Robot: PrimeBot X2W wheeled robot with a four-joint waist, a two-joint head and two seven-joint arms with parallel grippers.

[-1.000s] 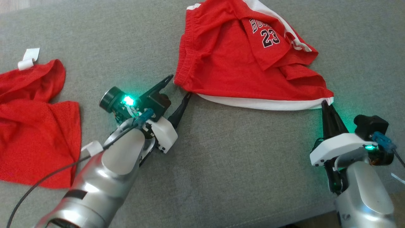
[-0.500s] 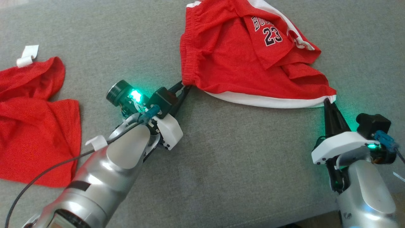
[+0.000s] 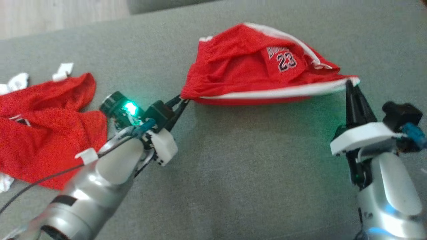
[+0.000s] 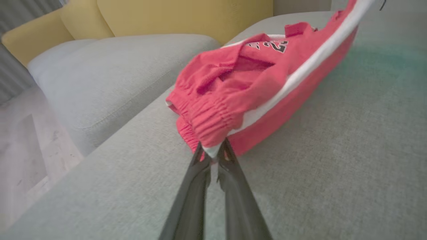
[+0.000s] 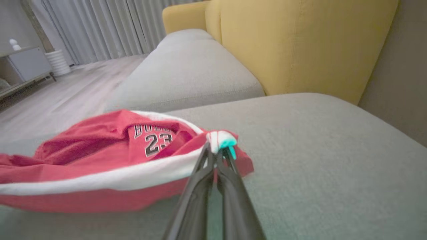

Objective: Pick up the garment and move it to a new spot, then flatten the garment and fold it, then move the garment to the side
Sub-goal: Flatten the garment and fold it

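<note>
The garment (image 3: 247,71) is a pair of red basketball shorts with white trim and a black "23". It hangs between both grippers just above the grey sofa cushion (image 3: 253,173). My left gripper (image 3: 181,99) is shut on its elastic waistband corner (image 4: 213,133). My right gripper (image 3: 350,83) is shut on the white-trimmed hem corner (image 5: 220,140). The white hem (image 5: 110,178) is stretched taut between the two grips, and the rest of the shorts sags behind it.
A second red garment (image 3: 50,133) lies crumpled at the left of the cushion, with white tags (image 3: 63,70) by it. Yellow back cushions (image 5: 300,43) and another grey seat (image 5: 186,76) stand beyond. Wooden floor (image 5: 66,86) lies past the sofa's edge.
My left gripper closed on the waistband corner. Both grippers then lifted the front edge of the shorts off the cushion, pulling the hem taut. The head camera has also shifted.
</note>
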